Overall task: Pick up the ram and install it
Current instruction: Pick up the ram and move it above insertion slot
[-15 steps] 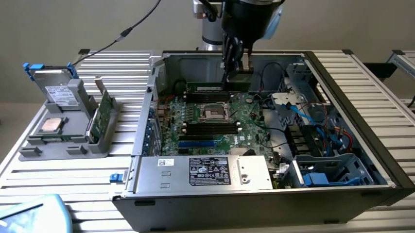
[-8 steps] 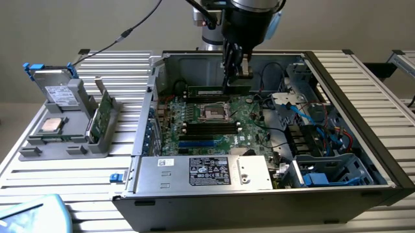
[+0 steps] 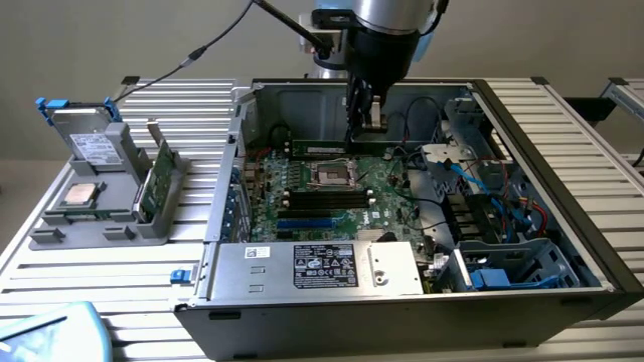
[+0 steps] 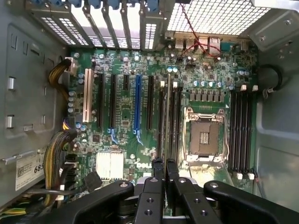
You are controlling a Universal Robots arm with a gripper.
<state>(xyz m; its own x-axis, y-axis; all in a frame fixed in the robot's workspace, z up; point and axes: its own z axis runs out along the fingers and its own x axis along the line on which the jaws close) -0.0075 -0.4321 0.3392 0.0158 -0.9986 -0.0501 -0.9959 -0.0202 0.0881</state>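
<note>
While the fingers (image 4: 159,172), nearly closed, pinch the ram (image 3: 322,145) above the slots (image 4: 179,121) beside the socket (image 3: 332,173), we judge insertion is still to come, calling for square alignment and even downward pressure.

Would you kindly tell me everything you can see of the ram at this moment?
The ram is a long, thin, dark-green circuit stick with a pale label on its face. It stands on its long edge, level, inside the open computer case, near the back wall and over the motherboard. The gripper is shut on its upper edge near the middle. Whether it touches a slot I cannot tell.
</note>
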